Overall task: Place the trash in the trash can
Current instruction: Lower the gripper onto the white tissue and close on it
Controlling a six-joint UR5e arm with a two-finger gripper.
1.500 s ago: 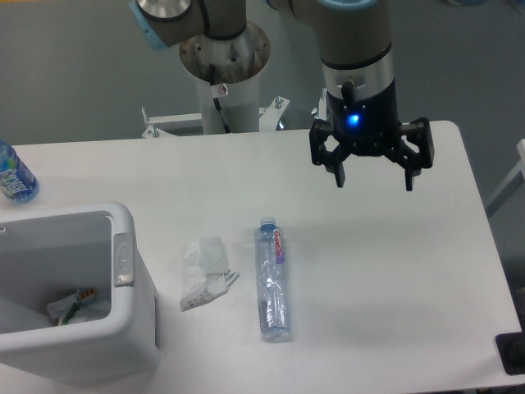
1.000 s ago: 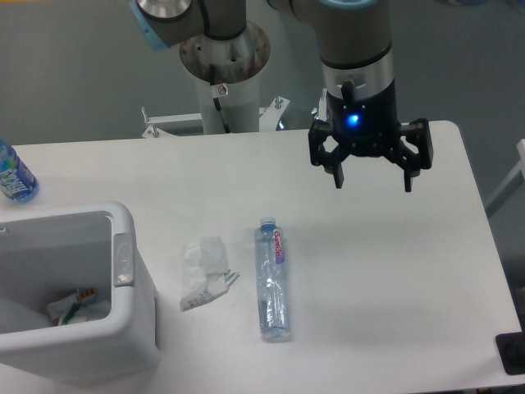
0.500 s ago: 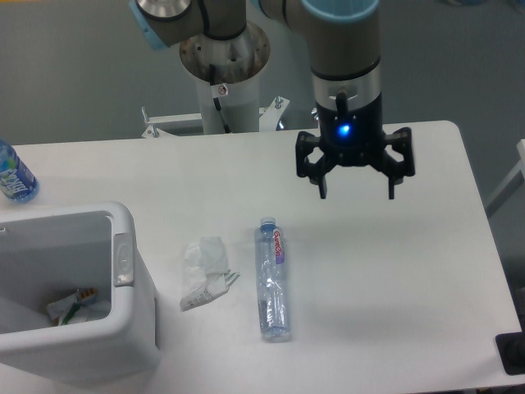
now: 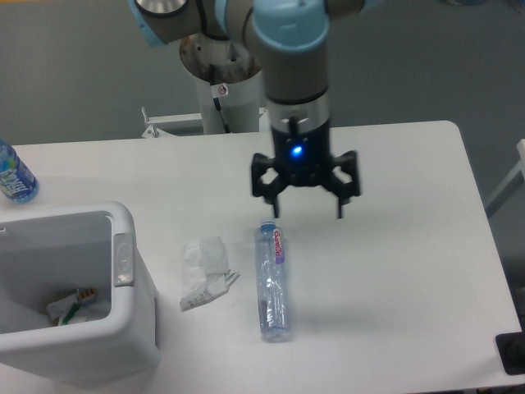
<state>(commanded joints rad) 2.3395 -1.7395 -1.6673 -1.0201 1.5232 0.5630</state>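
A long clear bottle [image 4: 272, 279] with a blue cap and pink lettering lies flat in the middle of the table, cap toward the back. Left of it lies a crumpled white wrapper [image 4: 204, 272]. The white trash can [image 4: 123, 312] stands at the front left, with some scraps inside. My gripper [image 4: 307, 213] hangs open, fingers pointing down, above the table just behind and to the right of the bottle's cap. Nothing is between its fingers.
A second bottle with a blue label [image 4: 13, 175] stands at the table's far left edge. The robot's base column [image 4: 223, 74] rises behind the table. A dark object [image 4: 512, 353] sits at the front right corner.
The gripper has swung left and slightly forward, from over the right rear of the table to just behind the bottle's cap. It stays open. Bottle and wrapper have not moved.
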